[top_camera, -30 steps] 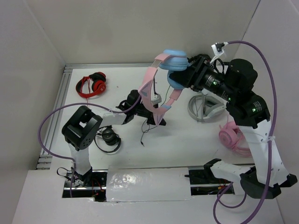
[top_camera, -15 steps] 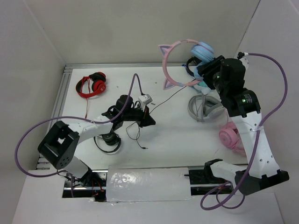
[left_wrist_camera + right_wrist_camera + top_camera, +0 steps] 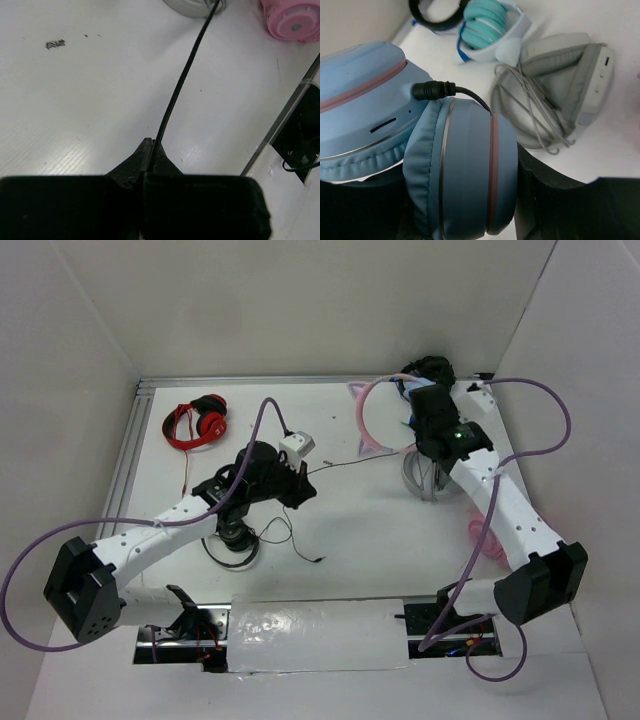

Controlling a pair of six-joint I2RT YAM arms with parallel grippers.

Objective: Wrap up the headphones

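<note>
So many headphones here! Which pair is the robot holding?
The headphones with the pink cat-ear headband and light-blue cups: the right pincer grips them, and the left pincer pinches their black cable. The red pair, grey pair and plain pink pair lie unheld.

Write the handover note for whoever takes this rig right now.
Left hand: shut on the black cable, near the middle of the table.
Right hand: shut on the headphones by their blue cups, at the far right.
Done: cable drawn out between both hands.
To do: no turns around the headphones visible; wind the cable on, then set them down.
</note>
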